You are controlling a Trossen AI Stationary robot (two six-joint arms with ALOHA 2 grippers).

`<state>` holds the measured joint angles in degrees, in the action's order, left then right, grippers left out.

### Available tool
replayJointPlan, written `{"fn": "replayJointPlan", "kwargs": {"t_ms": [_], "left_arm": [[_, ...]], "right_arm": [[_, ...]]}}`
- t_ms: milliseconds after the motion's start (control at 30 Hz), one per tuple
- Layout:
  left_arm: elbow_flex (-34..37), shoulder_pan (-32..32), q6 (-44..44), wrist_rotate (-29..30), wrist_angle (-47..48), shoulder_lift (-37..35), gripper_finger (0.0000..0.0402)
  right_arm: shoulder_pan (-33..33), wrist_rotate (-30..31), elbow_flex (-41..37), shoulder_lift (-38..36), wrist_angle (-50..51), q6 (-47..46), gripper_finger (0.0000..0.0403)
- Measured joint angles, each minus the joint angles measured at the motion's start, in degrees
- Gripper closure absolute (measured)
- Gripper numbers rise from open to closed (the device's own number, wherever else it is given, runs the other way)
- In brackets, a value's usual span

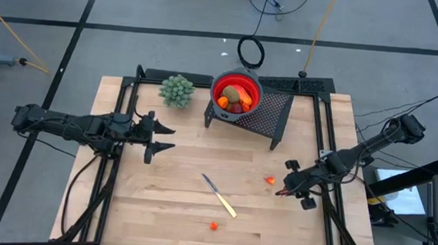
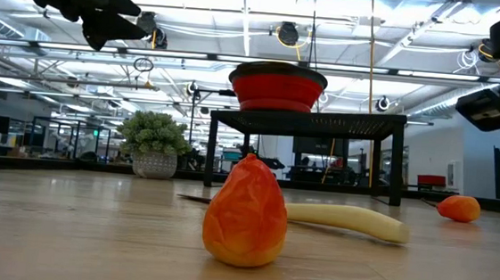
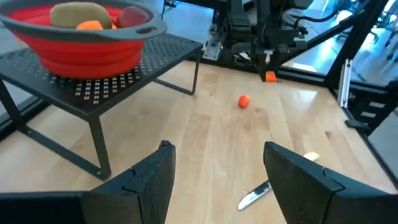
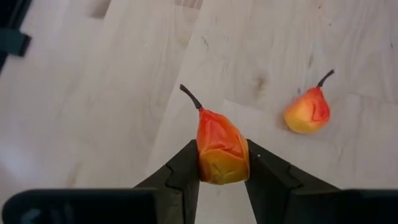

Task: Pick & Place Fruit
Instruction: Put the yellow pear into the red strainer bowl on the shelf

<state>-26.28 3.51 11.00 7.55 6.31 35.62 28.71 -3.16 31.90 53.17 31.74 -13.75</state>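
Observation:
The fruit are small toy pieces. Several lie in the red bowl [image 1: 236, 93] on a black mesh stand: a brown kiwi-like oval [image 3: 79, 12], an orange piece and a dark red one. Two tiny orange pear-shaped bits rest on the table, one [image 1: 270, 180] close to my right gripper and one [image 1: 214, 226] near the near edge, large in the low view [image 2: 244, 213]. My right gripper [image 1: 280, 192] is shut on a third orange bit [image 4: 222, 152]. My left gripper [image 1: 162, 138] hovers open over the table's left part, holding nothing. My right gripper pinches the orange pear-shaped bit by its wider lower half [image 4: 221, 168], one finger on each side. The fingers slant down from the table's right side. The bit is lifted clear of the table, and its thin dark stem [image 4: 189, 96] points away from the gripper.
A slim knife with a pale handle [image 1: 220, 196] lies between the two loose bits. A small green plant in a pot [image 1: 176, 90] stands at the far left, next to the mesh stand [image 1: 269, 118]. Bare wood [image 1: 167, 204] shows in the near left part.

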Motion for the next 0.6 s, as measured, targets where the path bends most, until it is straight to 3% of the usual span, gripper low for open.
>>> {"fn": "replayJointPlan", "kwargs": {"t_ms": [400,600], "left_arm": [[0.0,0.0,-4.04,0.03,-0.02,0.0,0.0158],[0.0,0.0,-6.47,0.04,-0.05,0.0,0.0158]], "right_arm": [[0.0,0.66,0.02,0.0,-4.36,-12.74,0.0303],[0.0,7.19,0.04,0.0,-8.84,-21.17,0.0303]]}}
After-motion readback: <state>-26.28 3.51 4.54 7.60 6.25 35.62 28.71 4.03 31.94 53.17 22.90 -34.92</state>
